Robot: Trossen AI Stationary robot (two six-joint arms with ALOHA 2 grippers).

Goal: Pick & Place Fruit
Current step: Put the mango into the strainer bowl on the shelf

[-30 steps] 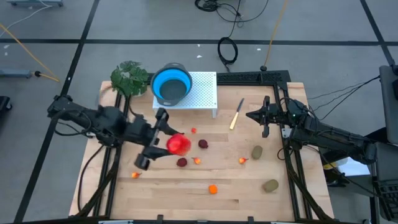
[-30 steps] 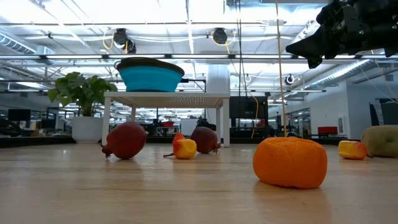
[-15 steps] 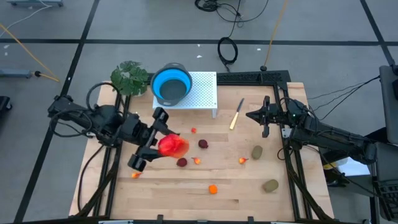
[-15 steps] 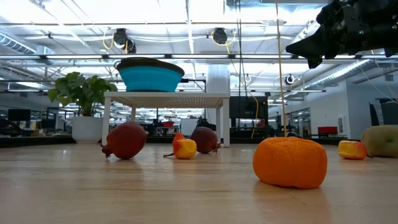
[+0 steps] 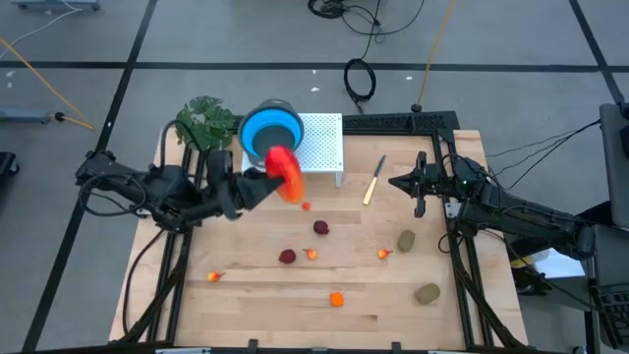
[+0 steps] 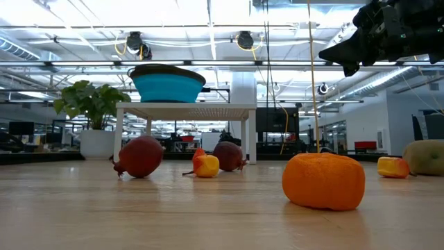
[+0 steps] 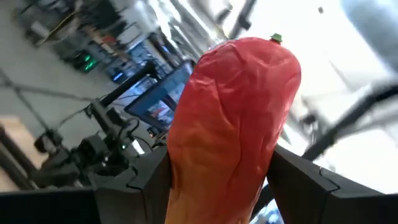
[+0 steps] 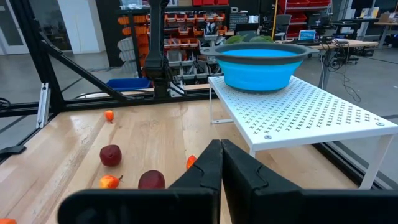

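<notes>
Holding: left claw [image 7: 217,180] is clamped on the longer red-orange fruit [image 5: 285,172], fingers [image 7: 149,180] pressing its lower flanks in the left wrist view.
Fruit axis: long axis runs out from between the fingers, green-tipped end away from the claw.
Position: high view puts the fruit in the air at the near edge of the blue bowl [image 5: 271,133], over the front edge of the white perforated stand [image 5: 322,143].
Key relation: bowl lies just beyond the fruit, toward the back of the bench; fruit overlaps the bowl rim only partly.
Judgement: carry phase, close to release; a short advance over the bowl seems needed, else the piece may clip the rim.
Nearer arm: left, by far.
Right claw [image 8: 221,165]: closed, empty, hovering off the bench [image 5: 393,305] at its right side, near the knife [image 5: 374,180].
Bench fruit: dark red balls [image 5: 321,227], orange ball [image 5: 337,299], olive-brown ovals [image 5: 406,240] and tiny orange-red bits [image 5: 383,254] lie scattered.
Beyond: green plant [image 5: 204,123] stands beside the bowl.
</notes>
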